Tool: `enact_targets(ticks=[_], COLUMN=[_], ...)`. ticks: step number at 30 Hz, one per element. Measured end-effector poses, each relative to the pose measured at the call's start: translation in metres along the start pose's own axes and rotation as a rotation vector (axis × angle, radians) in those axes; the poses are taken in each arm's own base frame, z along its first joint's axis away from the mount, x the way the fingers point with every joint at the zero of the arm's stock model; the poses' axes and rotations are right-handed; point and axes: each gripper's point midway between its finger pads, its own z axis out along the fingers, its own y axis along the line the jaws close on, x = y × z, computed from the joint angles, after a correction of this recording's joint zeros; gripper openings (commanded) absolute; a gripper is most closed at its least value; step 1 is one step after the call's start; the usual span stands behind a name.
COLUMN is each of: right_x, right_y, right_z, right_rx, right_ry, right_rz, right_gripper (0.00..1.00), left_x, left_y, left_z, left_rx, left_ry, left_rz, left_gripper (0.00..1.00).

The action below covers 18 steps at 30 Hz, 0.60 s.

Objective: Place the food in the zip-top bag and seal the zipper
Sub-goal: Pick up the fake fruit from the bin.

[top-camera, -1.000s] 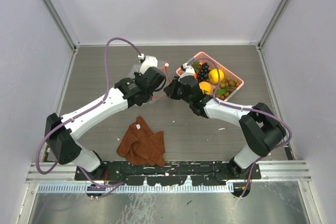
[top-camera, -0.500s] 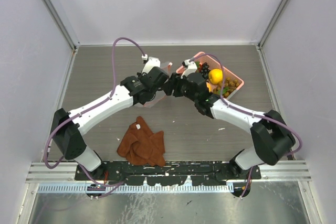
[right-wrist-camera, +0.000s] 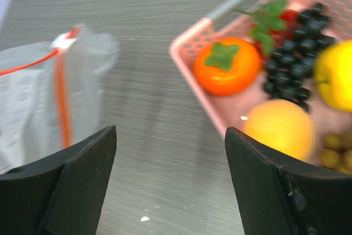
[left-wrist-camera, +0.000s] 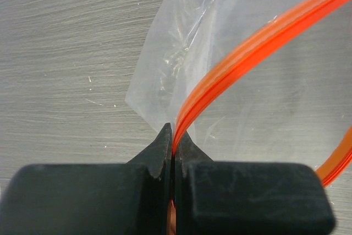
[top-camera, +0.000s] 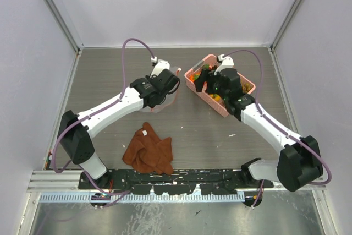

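The clear zip-top bag (left-wrist-camera: 181, 42) hangs by its edge from my left gripper (left-wrist-camera: 173, 130), which is shut on the orange-red zipper (left-wrist-camera: 258, 42). From above, the left gripper (top-camera: 168, 83) holds the bag (top-camera: 164, 103) left of the pink basket (top-camera: 193, 78). My right gripper (right-wrist-camera: 170, 136) is open with nothing between its fingers, and it hovers over the basket's (right-wrist-camera: 190, 53) near-left corner. The food lies in the basket: an orange fruit with a green leaf (right-wrist-camera: 226, 65), dark grapes (right-wrist-camera: 300, 48), a yellow fruit (right-wrist-camera: 335, 75), a yellow-orange one (right-wrist-camera: 278, 127) and brownish-green grapes (right-wrist-camera: 335, 155). The bag (right-wrist-camera: 33, 103) stands to its left.
A rust-brown cloth (top-camera: 148, 149) lies crumpled on the table near the front, between the arm bases. Side walls close off the table at the left, right and back.
My right gripper has opened and swung right, from beside the bag to over the basket. The left gripper has stayed shut on the zipper and barely moved.
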Motion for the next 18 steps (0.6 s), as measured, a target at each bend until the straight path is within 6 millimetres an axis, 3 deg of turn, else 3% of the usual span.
enact_targets(ticks=[1,3,7,13,18], right_x=[0.001,0.004,0.013,0.020,0.050], right_y=[-0.017,-0.042,-0.083,-0.102,-0.121], right_z=[0.001,0.005,0.015,0.041,0.056], right_rx=[0.048,0.118,0.241,0.323,0.391], right_ry=[0.016,0.041,0.115,0.171,0.257], right_rz=[0.007,0.022,0.041,0.017,0.012], right_gripper=[0.86,0.99,1.00,1.00,0.99], left_x=[0.000,0.002,0.005,0.001,-0.004], left_y=[0.000,-0.001,-0.001,-0.001,-0.006], left_z=[0.001,0.002,0.004,0.005,0.007], left_rx=[-0.003,-0.008,-0.018,-0.017,-0.016], left_ry=[0.004,0.012,0.028,0.024,0.021], left_rz=[0.003,0.010,0.024,0.017,0.015], left_gripper=[0.00,0.00,0.00,0.00,0.00])
